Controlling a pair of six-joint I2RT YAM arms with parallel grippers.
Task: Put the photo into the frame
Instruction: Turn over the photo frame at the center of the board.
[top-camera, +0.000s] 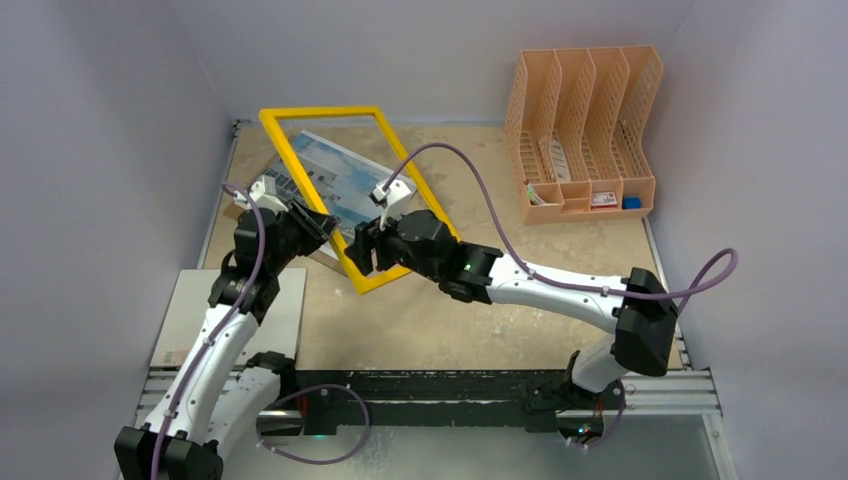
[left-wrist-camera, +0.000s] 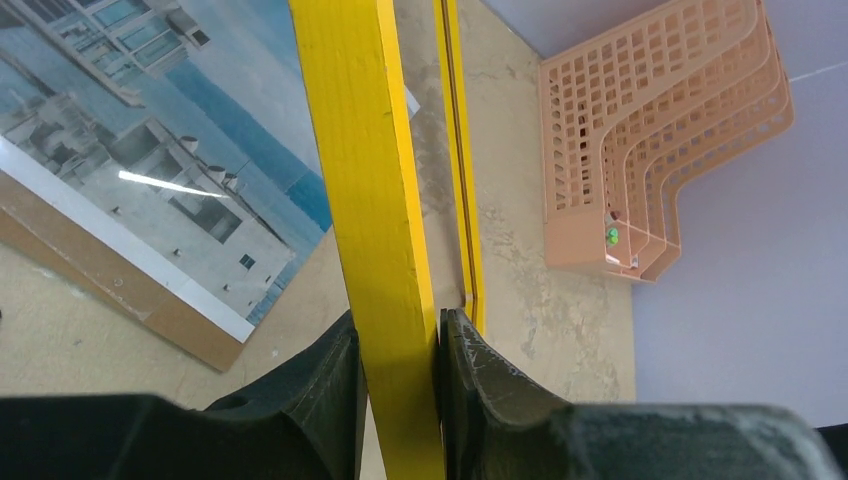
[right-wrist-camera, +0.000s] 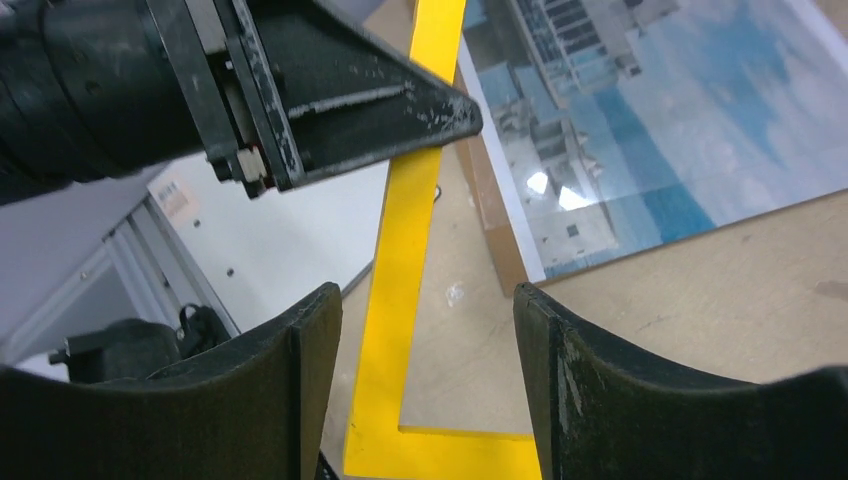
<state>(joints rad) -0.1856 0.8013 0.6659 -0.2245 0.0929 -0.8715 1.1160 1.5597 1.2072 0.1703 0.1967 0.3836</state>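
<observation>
I have the large, thin, bright yellow picture frame (top-camera: 287, 155) lifted off the table and tilted, with its yellow face turned up toward the top camera. The left gripper (left-wrist-camera: 400, 330) is clenched on one long rail of it; in the left wrist view both black fingers press on the yellow bar. The right gripper (right-wrist-camera: 420, 300) is released: its fingers stand wide apart around a rail close to the near corner, with a gap on each side, so I judge that the left arm alone carries the frame.

The large paper photo of a white building under blue sky (top-camera: 330, 175) lies flat, picture side up, on a plain brown backing board (left-wrist-camera: 120, 290). It is under and behind the frame, and I see it partly through the opening. From both grippers it lies on the far side, and the left arm is a little nearer to it.

The long axis of the frame runs from the near corner away toward the far left. The long axis of the photo seems to run more across the table, so the two are not lined up. I think the frame must be turned and laid down before the photo can go in.
</observation>
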